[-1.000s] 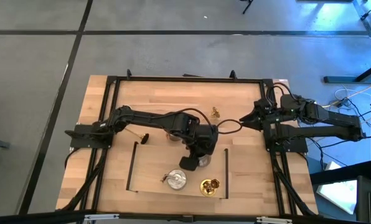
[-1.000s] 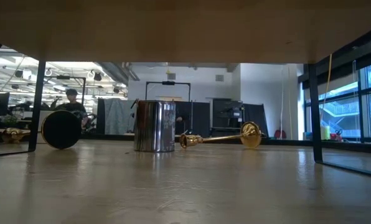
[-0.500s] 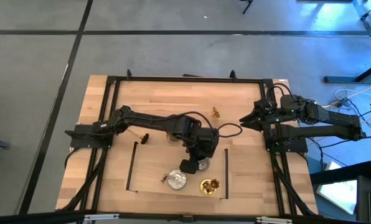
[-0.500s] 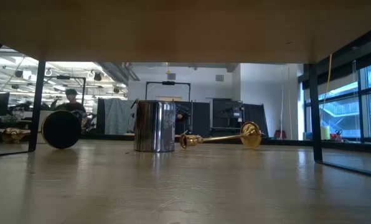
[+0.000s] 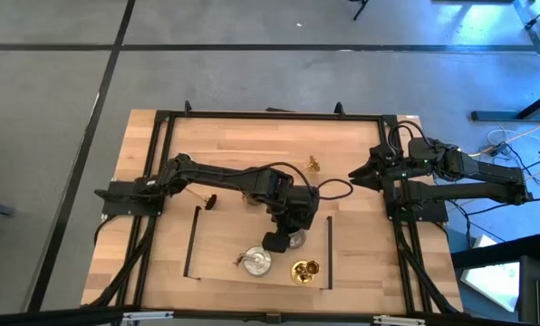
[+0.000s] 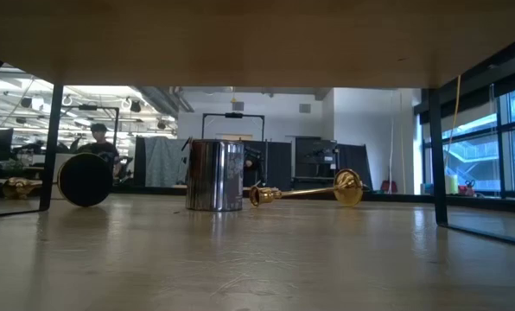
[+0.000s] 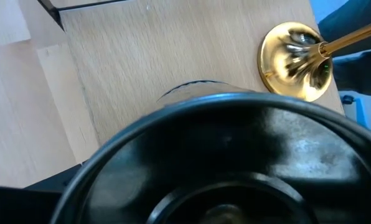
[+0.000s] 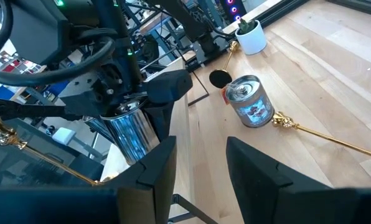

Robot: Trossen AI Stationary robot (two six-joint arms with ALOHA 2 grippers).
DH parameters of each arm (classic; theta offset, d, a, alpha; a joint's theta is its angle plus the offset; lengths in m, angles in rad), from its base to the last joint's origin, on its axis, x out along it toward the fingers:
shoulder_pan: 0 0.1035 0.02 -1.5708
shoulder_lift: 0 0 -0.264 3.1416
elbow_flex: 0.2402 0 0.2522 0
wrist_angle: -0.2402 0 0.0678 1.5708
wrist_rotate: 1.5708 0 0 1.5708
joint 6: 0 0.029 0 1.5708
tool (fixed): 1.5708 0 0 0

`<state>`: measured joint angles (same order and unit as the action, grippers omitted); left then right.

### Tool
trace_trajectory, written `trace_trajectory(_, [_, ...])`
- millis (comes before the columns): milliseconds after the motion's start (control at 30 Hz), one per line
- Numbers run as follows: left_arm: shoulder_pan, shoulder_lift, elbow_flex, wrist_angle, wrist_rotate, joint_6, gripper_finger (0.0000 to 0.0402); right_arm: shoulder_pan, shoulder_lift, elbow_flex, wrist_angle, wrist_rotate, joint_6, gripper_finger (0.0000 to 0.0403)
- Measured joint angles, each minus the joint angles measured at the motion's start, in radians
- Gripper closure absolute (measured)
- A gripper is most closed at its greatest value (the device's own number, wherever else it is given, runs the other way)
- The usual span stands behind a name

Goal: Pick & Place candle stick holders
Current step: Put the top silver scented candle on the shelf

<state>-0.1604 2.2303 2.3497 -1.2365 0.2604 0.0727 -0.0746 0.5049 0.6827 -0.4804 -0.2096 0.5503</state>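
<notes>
We see the left gripper [image 5: 286,237] near the table's [image 5: 234,145] centre, toward five o'clock, with its jaws spread wide around an upright silver-grey can [image 8: 128,134]; in the right wrist view the fingers [image 8: 167,86] flank its top, though we cannot tell whether they press on it. The right gripper [image 5: 353,176] waits at the table's three o'clock edge, its fingers partly parted and holding nothing. A second silver-grey can [image 6: 215,175] stands upright near the centre. Beside it a gold brass holder [image 6: 305,190] lies on its side, its long axis across the low view, its round base at the three o'clock end. Another silver-grey can [image 5: 255,263] and a gold holder [image 5: 304,270] sit at the six o'clock side, and a dark-based one [image 5: 207,199] lies toward nine o'clock.
</notes>
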Motion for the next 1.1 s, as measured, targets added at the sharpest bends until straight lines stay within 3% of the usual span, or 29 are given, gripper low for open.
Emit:
trace_trajectory(833, [-0.008, 0.000, 0.000, -0.001, -0.055, -0.061, 0.0029, 0.000, 0.000, 0.000, 0.000, 0.000, 0.000, 0.0258])
trace_trajectory(1100, [-0.008, 0.000, 0.000, -0.002, -0.014, -0.077, 0.0028, 0.000, 0.000, 0.000, -0.001, 0.000, 0.000, 0.0258])
